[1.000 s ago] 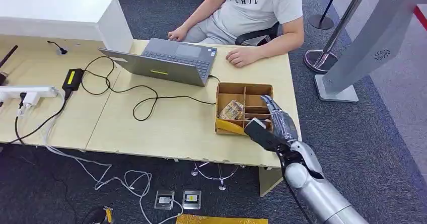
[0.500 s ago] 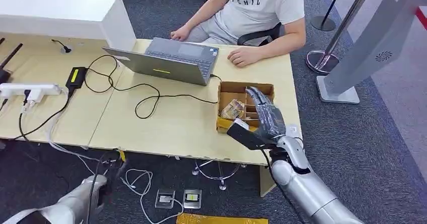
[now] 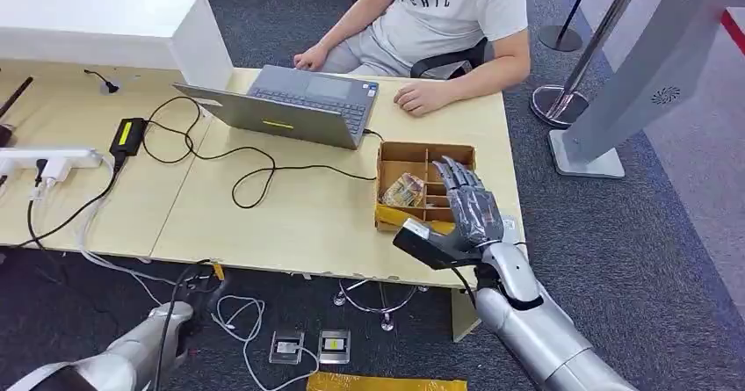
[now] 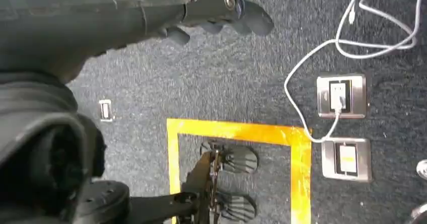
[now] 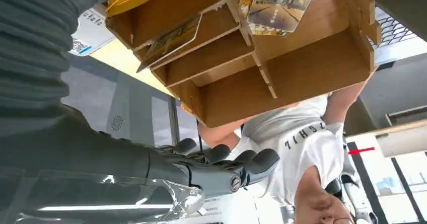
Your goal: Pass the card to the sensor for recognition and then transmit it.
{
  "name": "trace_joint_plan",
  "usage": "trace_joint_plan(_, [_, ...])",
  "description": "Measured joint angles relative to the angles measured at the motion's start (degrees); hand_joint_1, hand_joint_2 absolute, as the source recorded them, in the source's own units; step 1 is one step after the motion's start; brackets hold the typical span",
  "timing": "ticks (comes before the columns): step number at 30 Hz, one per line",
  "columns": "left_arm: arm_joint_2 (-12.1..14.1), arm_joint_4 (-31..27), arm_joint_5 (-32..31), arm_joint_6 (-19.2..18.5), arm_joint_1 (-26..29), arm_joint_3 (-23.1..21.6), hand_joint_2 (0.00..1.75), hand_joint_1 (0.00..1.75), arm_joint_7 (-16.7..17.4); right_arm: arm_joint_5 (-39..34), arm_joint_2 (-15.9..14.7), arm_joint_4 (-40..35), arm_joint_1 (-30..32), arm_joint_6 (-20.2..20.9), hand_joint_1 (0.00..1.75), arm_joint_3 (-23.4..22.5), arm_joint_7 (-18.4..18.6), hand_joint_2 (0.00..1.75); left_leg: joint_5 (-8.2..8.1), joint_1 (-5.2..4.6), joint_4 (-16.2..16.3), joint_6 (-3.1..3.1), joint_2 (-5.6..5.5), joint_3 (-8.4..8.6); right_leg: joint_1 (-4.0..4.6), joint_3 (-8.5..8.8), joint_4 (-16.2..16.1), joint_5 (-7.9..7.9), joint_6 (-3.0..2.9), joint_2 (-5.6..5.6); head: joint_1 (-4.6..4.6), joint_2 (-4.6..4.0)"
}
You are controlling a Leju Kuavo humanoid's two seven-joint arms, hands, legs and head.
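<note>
A brown cardboard divider box [image 3: 426, 155] stands near the desk's right end. Printed cards [image 3: 404, 189] lie in its left compartment. In the right wrist view the box [image 5: 302, 68] is close, with cards [image 5: 282, 2] in one slot and another card [image 5: 171, 38] leaning in a narrow slot. My right hand [image 3: 470, 211] hovers over the box's near right part with its fingers spread and nothing in it; this right hand [image 5: 221, 171] is apart from the cards. My left hand [image 3: 174, 319] hangs below the desk edge, and this left hand [image 4: 216, 12] is empty above the carpet.
A person sits at the far side with both hands by a grey laptop [image 3: 299, 105]. Black cables [image 3: 246, 167], a power adapter [image 3: 127, 136] and a white power strip [image 3: 53, 161] lie on the left half. A grey kiosk [image 3: 650, 66] stands to the right.
My right hand has stayed over the box while its fingers spread wider. My left arm came into the picture at the lower left. The head camera shifted a little.
</note>
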Motion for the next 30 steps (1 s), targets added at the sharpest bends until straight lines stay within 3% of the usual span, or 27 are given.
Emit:
trace_joint_plan(9, [-0.3, 0.0, -0.6, 1.7, 0.2, 0.8, 0.00, 0.00, -0.9, 0.9, 0.0, -0.1, 0.2, 1.6, 0.00, 0.2, 0.4, 1.75, 0.00, 0.00, 0.0, 0.00, 0.02, 0.00, -0.01, -0.01, 0.0, 0.01, 0.00, 0.02, 0.00, 0.00])
trace_joint_plan(13, [-1.6, 0.0, 5.1, 10.8, 2.5, 3.1, 0.00, 0.00, -8.9, 0.9, -0.2, -1.4, 0.8, 3.3, 0.00, 0.0, 1.6, 1.75, -0.08, 0.00, 0.0, -0.07, 0.65, -0.10, 0.00, -0.30, 0.0, 0.12, -0.04, 0.63, -0.02, 0.00])
trace_joint_plan(15, [-3.0, 0.0, 6.0, 15.8, 3.6, 5.2, 0.00, 0.00, -10.8, 0.8, -1.1, -2.6, 1.4, 4.2, 0.00, -0.4, 2.4, 1.75, -0.17, -0.02, 0.0, 0.00, 0.75, -0.15, -0.03, -0.32, 0.0, 0.14, -0.06, 0.73, -0.02, 0.00])
trace_joint_plan(18, [-3.4, 0.0, 5.3, 12.5, 7.8, 6.8, 0.00, 0.00, -16.7, 1.0, -2.4, -4.4, 2.6, 5.2, 0.00, -1.7, 6.5, 1.75, -0.36, -0.04, 0.0, -0.06, 0.81, -0.08, -0.04, -0.31, 0.0, 0.03, -0.07, 0.76, -0.02, 0.00])
trace_joint_plan(22, [-2.6, 0.5, 7.1, 2.7, 17.3, 8.7, 0.00, 0.00, -28.6, 1.0, -6.0, -8.5, 6.4, 7.8, 0.00, -4.0, 5.7, 1.75, -0.58, -0.02, 0.0, -0.03, 0.93, -0.03, -0.02, -0.29, 0.0, -0.14, -0.09, 0.90, 0.00, 0.00])
trace_joint_plan(24, [-1.4, 1.2, 8.4, 0.3, 20.5, 9.6, 0.00, 0.00, -29.4, 1.2, -7.5, -10.7, 7.9, 8.9, 0.00, -5.6, 4.3, 1.75, -0.59, -0.01, 0.0, -0.04, 0.92, -0.08, -0.01, -0.36, 0.0, -0.15, -0.09, 0.87, 0.02, 0.00])
trace_joint_plan(30, [0.8, 2.3, 12.0, -0.1, 23.8, 12.5, 0.00, 0.00, -27.9, 1.8, -9.2, -13.8, 8.5, 9.4, 0.00, -7.7, 2.1, 1.75, -0.52, 0.03, 0.0, -0.07, 0.84, -0.06, 0.04, -0.30, 0.0, -0.16, -0.11, 0.71, -0.02, 0.00])
